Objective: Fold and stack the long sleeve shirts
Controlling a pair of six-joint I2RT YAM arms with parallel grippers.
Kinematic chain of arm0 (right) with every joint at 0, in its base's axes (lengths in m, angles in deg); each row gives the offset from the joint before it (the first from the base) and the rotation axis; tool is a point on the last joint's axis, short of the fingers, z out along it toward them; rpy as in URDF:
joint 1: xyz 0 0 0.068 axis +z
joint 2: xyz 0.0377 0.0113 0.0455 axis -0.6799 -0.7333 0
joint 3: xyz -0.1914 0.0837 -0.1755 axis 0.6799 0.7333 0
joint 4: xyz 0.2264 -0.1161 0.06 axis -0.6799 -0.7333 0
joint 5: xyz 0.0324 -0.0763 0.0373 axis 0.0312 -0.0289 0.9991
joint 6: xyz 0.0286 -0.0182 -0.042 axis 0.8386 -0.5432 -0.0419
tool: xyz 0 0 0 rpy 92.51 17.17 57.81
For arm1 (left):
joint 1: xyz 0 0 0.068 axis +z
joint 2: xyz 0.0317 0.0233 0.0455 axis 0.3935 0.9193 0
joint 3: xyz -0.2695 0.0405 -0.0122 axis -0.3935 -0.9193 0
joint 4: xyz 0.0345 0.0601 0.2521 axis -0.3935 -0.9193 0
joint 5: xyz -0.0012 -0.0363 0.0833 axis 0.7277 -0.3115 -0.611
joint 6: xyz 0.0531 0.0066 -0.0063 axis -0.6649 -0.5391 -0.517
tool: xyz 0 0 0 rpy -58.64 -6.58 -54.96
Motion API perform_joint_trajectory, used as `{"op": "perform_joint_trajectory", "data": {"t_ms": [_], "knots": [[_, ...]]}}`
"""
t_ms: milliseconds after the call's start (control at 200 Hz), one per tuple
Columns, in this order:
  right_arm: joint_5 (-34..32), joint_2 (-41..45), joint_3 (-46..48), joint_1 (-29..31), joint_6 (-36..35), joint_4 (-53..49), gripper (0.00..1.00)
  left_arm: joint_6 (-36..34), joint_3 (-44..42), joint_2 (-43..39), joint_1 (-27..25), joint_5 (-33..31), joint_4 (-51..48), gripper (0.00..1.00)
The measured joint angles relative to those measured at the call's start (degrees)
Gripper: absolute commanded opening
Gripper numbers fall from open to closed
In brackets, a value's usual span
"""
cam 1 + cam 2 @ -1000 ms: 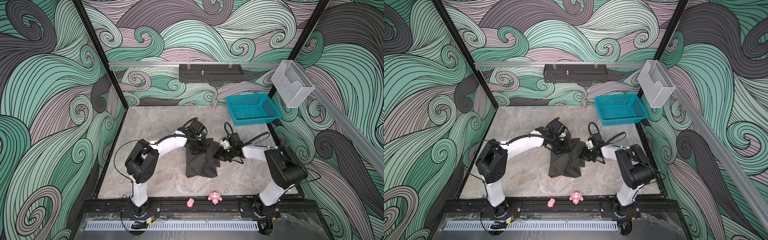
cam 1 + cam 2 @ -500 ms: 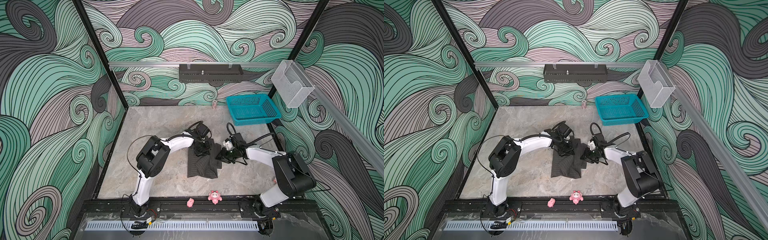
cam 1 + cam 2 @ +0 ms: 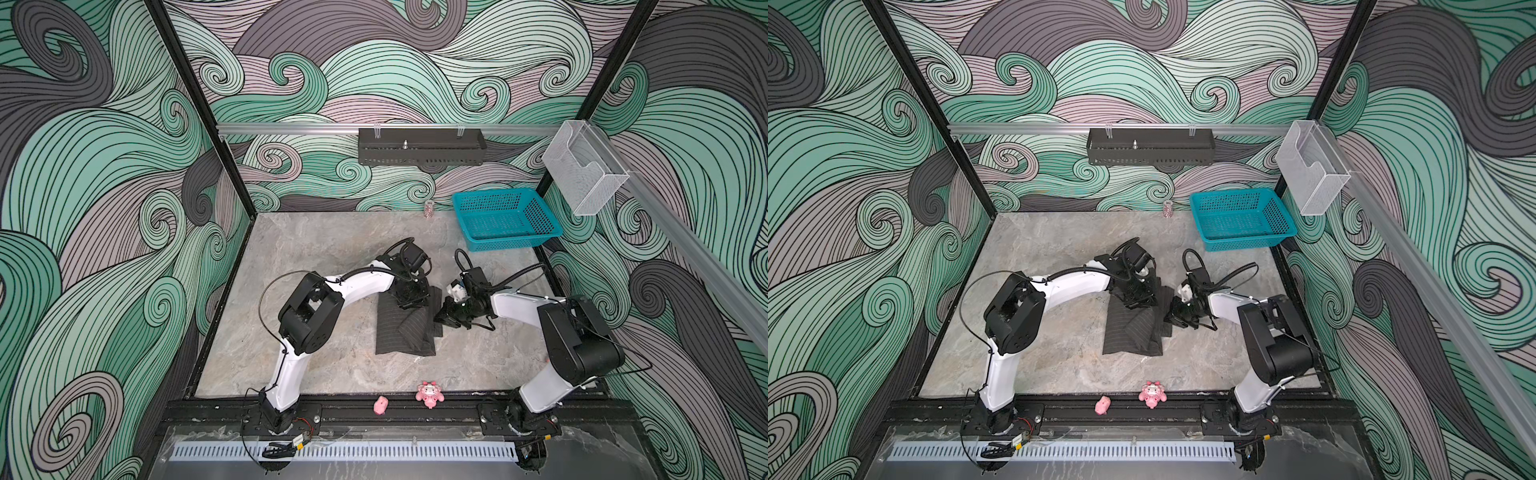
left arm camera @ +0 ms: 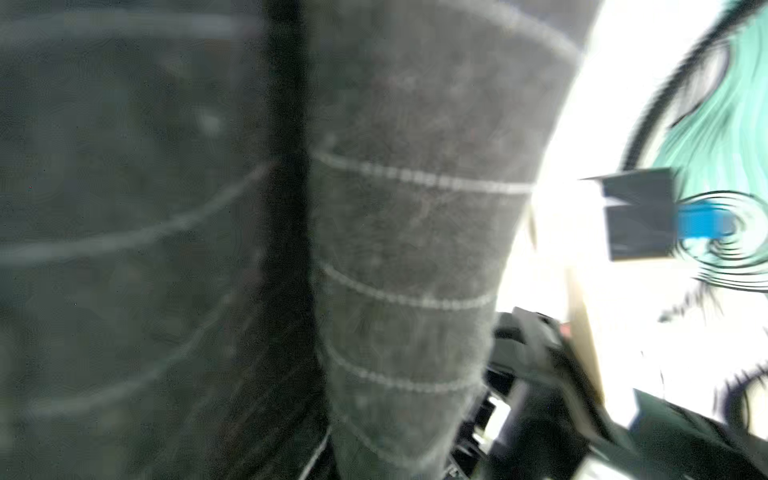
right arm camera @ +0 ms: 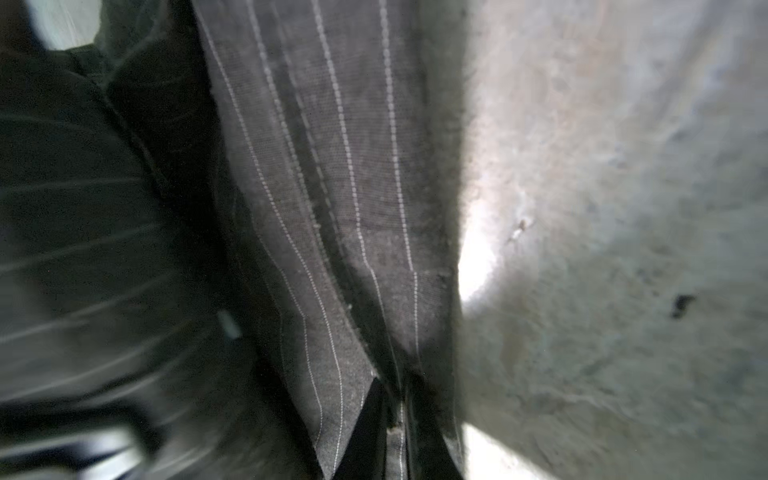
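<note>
Charcoal pinstriped cloth: the shirt (image 3: pixel 404 334) lies folded mid-table, its long axis running far to near. On its far end the left gripper (image 3: pixel 410 300) sits pressed together. The right gripper (image 3: pixel 444 321) meets the shirt's right edge, and its jaws are shut. Around them are the grey marble tabletop (image 3: pixel 324 249), a teal basket (image 3: pixel 505 216) in the far corner, and swirl-painted walls.

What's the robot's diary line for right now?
step: folding | shirt: partly folded, on table | left claw: shut on shirt, far edge | right claw: shut on shirt, right edge
</note>
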Motion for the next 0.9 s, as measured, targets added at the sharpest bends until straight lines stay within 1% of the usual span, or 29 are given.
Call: {"op": "perform_joint_trajectory", "data": {"t_ms": [160, 250, 290, 345, 420, 465, 520, 600, 695, 816, 901], "knots": [[-0.02, 0.02, 0.0, 0.0, 0.0, -0.02, 0.14, -0.61, 0.0, 2.67, -0.11, 0.07, -0.92, 0.0], [-0.2, 0.5, 0.0, 0.0, 0.0, -0.31, 0.18, -1.03, 0.0, 2.71, -0.11, 0.37, -0.9, 0.19], [-0.52, 1.01, 0.0, 0.02, 0.0, -0.72, 0.2, -1.01, 0.0, 2.69, -0.11, 0.57, -0.72, 0.3], [-1.42, 2.36, -0.02, 0.07, 0.04, -2.05, 0.26, -1.31, -0.15, 2.56, -0.11, 0.92, -0.31, 0.43], [-3.02, 5.01, -0.28, 0.04, -0.07, -4.57, 0.33, -1.18, -0.57, 1.62, -0.09, 1.44, 0.81, 0.52], [-4.33, 7.21, -0.74, 0.04, -0.26, -6.45, 0.35, -1.18, -1.01, 0.44, -0.09, 1.75, 1.6, 0.55], [-5.97, 10.6, -1.81, 0.04, -0.59, -8.96, 0.38, -1.46, -1.36, -1.64, -0.09, 2.01, 2.21, 0.58], [-8.33, 15.1, -4.35, 0.04, -1.22, -12.04, 0.38, -1.9, -1.42, -6.05, 0.07, 2.34, 3.1, 0.61], [-9.66, 18.67, -7.69, 0.35, -1.55, -14.25, 0.34, -3.1, -1.62, -12.87, 0.66, 2.32, 4.02, 0.62], [-9.64, 17.9, -10.99, 2.91, -1.6, -14.73, 0.27, -4.5, -4.31, -20.02, 3.21, 2.29, 6.97, 0.59], [-8.87, 15.08, -11.23, 6.19, -0.81, -13.75, 0.24, -5.53, -5.9, -20.22, 6.12, 2.78, 8.0, 0.54]]}}
